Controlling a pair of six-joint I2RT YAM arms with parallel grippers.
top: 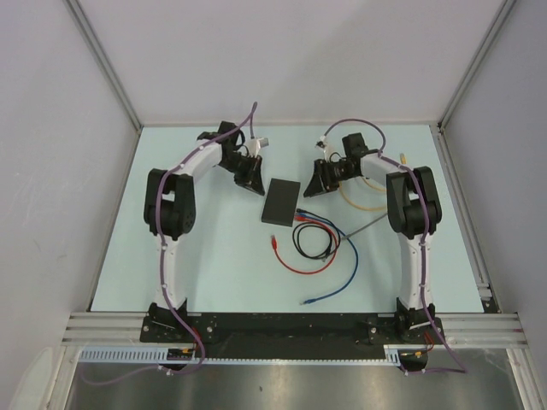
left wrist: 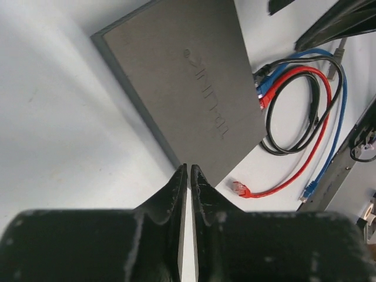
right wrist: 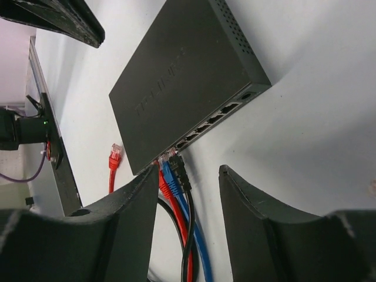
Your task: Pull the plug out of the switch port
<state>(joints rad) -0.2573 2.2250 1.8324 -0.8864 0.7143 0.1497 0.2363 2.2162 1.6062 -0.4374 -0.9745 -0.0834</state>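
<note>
**Matte-black switch (top: 282,202) flat on the table, three cables in its ports**

The switch lies near the middle of the pale blue table (top: 197,248), between the two grippers and touching neither. Its socket edge faces the right arm.

Three plugs sit side by side in the ports at one end of that edge: a red plug (right wrist: 162,176), a blue plug (right wrist: 171,180) and a black plug (right wrist: 180,167). Their cables run away from the switch towards the robot's bases and coil loosely on the table. The red cable's free connector (right wrist: 114,156) lies on the table just beside the switch, and the blue cable's free connector (top: 308,301) lies further towards the bases.

The left gripper (left wrist: 188,171) hangs above the table just off the switch's corner on the side away from the ports. Its jaws are drawn together to a thin slit and nothing is between them.

The right gripper (right wrist: 189,176) hovers near the plugged corner with its jaws about half open. It holds nothing, and the three plugs show in the gap between its fingers.
</note>
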